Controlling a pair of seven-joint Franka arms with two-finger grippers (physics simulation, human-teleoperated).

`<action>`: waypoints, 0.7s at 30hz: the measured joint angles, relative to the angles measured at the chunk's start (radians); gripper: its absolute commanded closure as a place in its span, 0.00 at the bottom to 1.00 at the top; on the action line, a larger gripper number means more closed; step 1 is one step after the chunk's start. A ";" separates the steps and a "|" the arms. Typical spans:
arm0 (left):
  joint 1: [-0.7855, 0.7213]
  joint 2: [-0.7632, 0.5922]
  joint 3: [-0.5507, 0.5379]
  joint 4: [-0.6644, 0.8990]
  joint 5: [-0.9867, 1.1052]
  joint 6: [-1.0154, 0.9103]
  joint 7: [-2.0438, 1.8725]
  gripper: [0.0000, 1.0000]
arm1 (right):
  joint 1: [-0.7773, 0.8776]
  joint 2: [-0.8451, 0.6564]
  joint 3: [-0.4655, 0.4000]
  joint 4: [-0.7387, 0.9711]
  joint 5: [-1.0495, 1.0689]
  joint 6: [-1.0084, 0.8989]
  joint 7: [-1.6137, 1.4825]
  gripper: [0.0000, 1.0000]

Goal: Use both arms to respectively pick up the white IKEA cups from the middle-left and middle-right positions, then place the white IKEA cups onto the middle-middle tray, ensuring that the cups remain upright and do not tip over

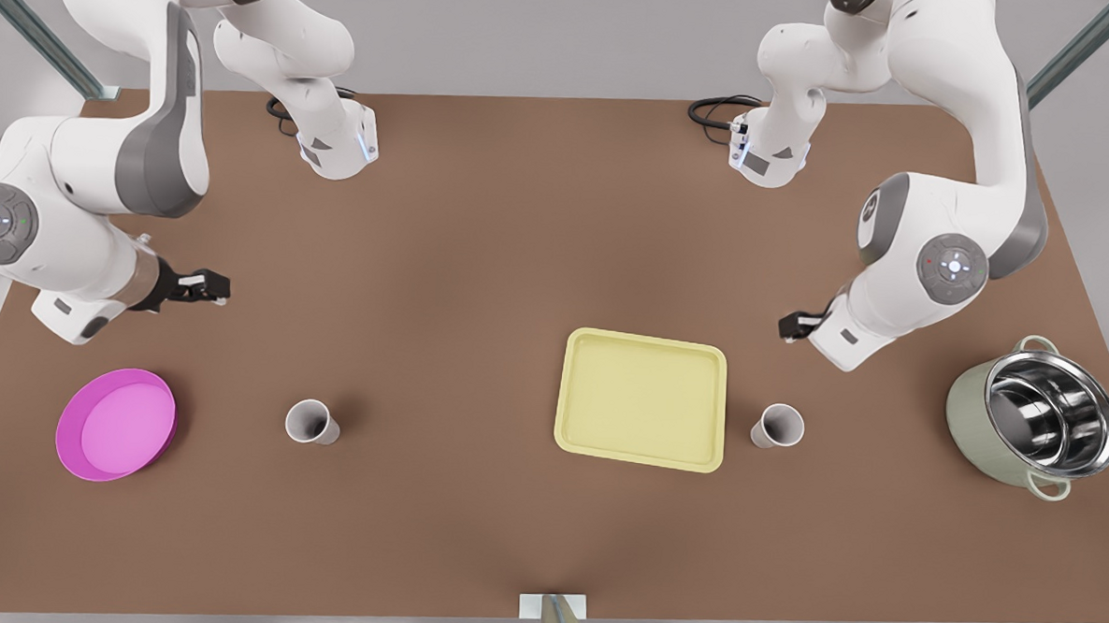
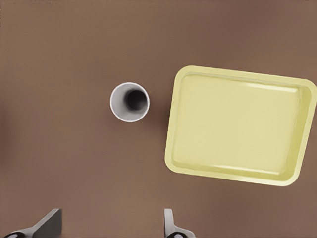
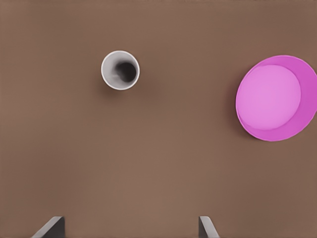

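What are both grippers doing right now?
Left gripper: open, empty, above the cup beside the tray.
Right gripper: open, empty, above the other cup.

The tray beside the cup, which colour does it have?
Pale yellow. The tray shows best in the left wrist view.

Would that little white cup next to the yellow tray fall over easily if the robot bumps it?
Probably, yes. The cup stands upright, tall for its narrow base, so a sideways knock could tip it. It looks empty and small, so likely light and easily shoved. Being round, it would probably roll if toppled, perhaps against the tray.
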 measured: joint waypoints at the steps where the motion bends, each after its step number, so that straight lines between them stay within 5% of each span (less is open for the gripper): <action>1: 0.000 0.000 0.001 -0.001 0.000 0.007 -0.002 0.00 | 0.000 0.002 -0.001 0.000 0.005 0.002 -0.004 0.00; 11: 0.076 0.338 0.048 0.135 -0.013 0.198 0.041 0.00 | -0.036 0.446 0.001 0.136 0.099 0.239 -0.023 0.00; 21: 0.079 0.438 0.048 0.085 -0.017 0.323 0.085 0.00 | -0.035 0.427 0.006 -0.110 0.187 0.625 -0.028 0.00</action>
